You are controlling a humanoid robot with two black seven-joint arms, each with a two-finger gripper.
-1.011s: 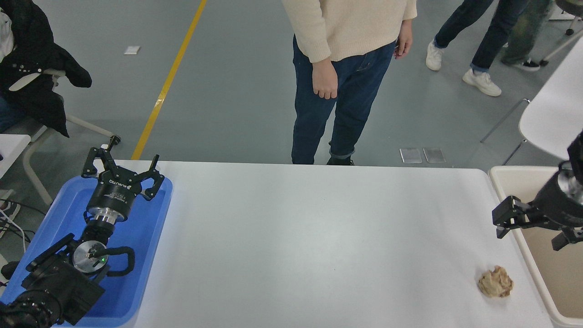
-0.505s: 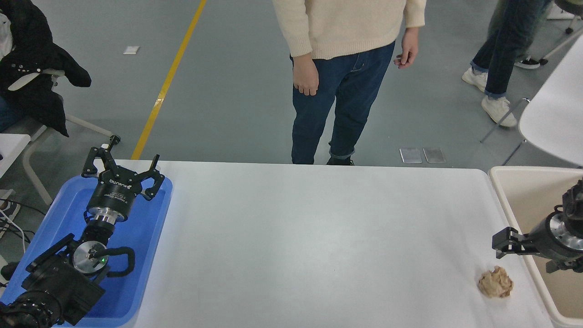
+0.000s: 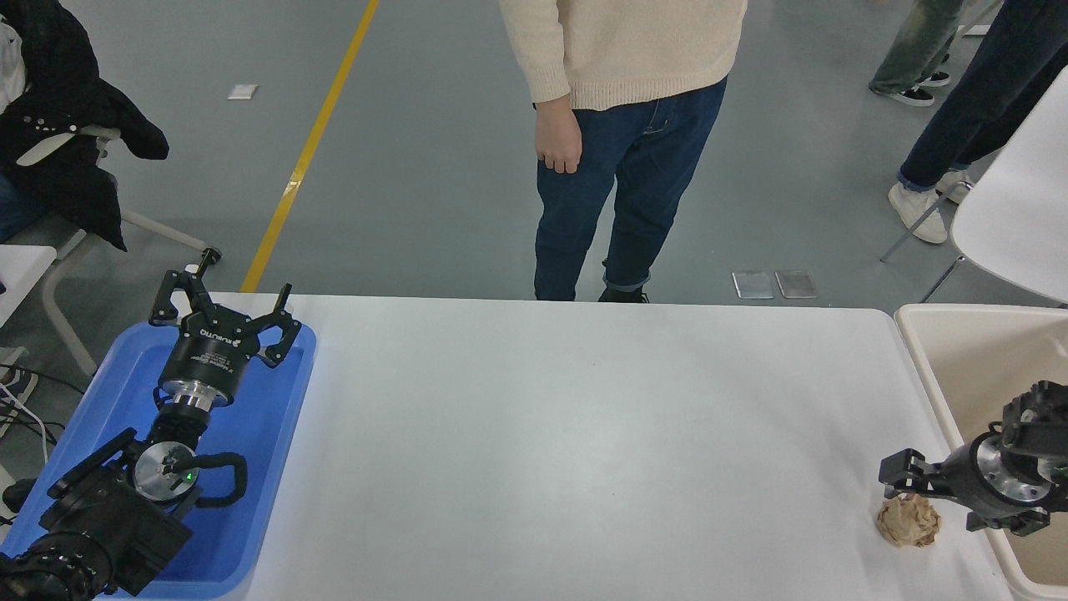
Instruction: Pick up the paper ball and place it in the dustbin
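With the right gripper [image 3: 905, 491] spread open just above the paper ball [image 3: 909, 520] (near the table's right edge, beside the dustbin [image 3: 922, 351]), an off-centre close could flick it away.

The paper ball [image 3: 909, 520] at the lower right of the frame is tan-brown. The dustbin [image 3: 922, 351] at the right edge is cream-beige with a paler rim. The table [image 3: 584, 434] is white. At the lower left, a bright blue tray [image 3: 275, 434] lies under the black left gripper [image 3: 221, 313]. The right gripper [image 3: 914, 484] is black too. At the top, a person [image 3: 622, 125] wears a cream sweater and dark blue jeans.
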